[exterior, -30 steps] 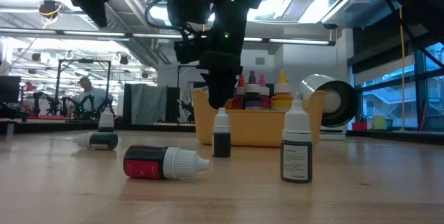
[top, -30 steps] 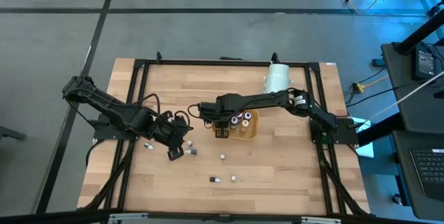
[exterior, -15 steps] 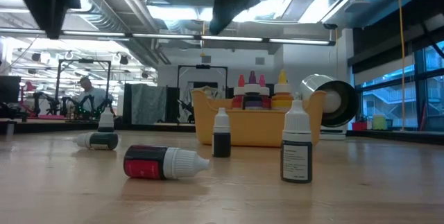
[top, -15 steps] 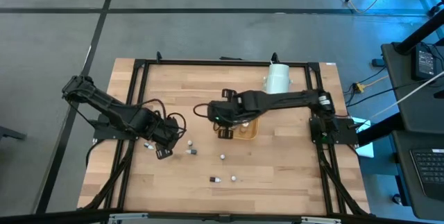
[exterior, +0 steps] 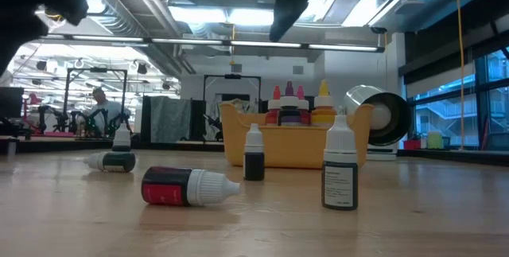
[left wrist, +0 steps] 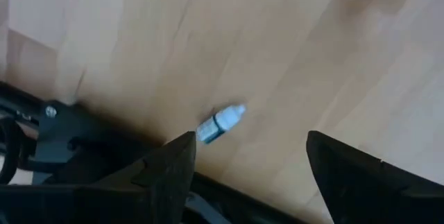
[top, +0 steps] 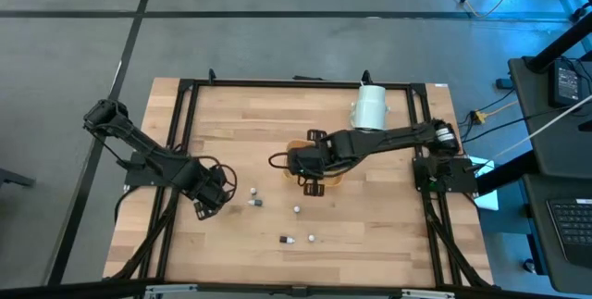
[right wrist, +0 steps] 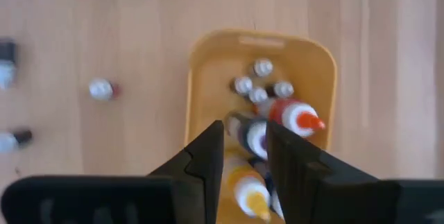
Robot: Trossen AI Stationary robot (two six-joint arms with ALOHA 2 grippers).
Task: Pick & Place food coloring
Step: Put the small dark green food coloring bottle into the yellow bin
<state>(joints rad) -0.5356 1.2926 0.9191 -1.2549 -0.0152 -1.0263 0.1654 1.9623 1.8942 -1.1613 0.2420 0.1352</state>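
Note:
Several food coloring bottles stand packed in the orange tray, among them a red one and a dark one. My right gripper hangs high over the tray, open by a narrow gap with nothing held. More bottles lie or stand loose on the wood. A blue-labelled bottle lies on its side close to the black frame rail. My left gripper points down above it, wide open, clear of it.
A large white cylinder lies at the far right of the table, behind the tray. The black frame rail runs right beside the bottle under my left gripper. Two bottles are nearer the front edge.
My right gripper has risen from the tray's left end to high above the tray and shifted a little toward the table's right. My left gripper has moved toward the table's left edge and down, away from the loose bottles at mid-table. No bottle has moved.

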